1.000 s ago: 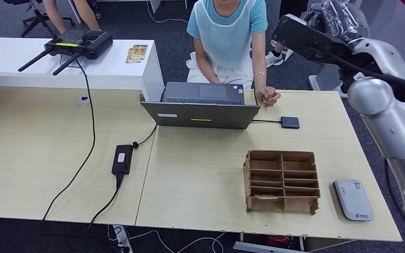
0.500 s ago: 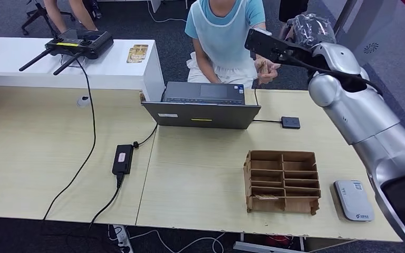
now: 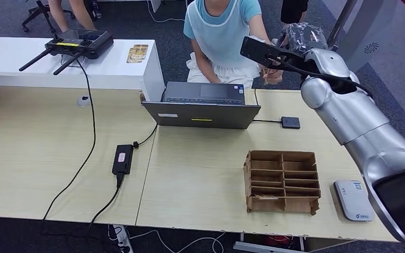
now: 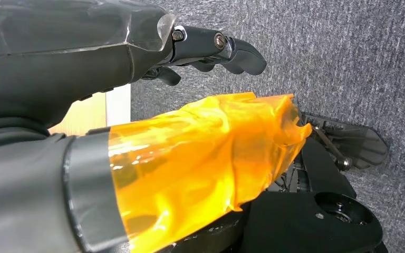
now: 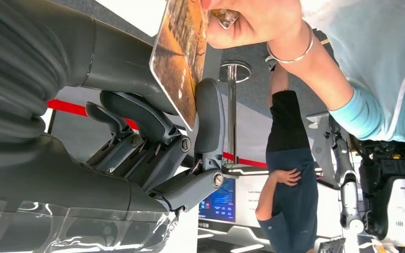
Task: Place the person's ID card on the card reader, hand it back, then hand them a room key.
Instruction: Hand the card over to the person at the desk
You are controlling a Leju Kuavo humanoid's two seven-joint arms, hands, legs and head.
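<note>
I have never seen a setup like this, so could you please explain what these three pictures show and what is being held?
This is a humanoid robot with two silver arms. The wide picture is taken from its head, looking down on a wooden desk. On the desk are a laptop, a cardboard sorting tray and a grey card reader.

The other two pictures come from cameras at its wrists, and they are turned. In the right wrist picture, the right robot hand meets a card that a person's hand is holding out. Whether the robot hand already grips it, I cannot tell. The left robot hand hangs over grey carpet, holding nothing.
</note>
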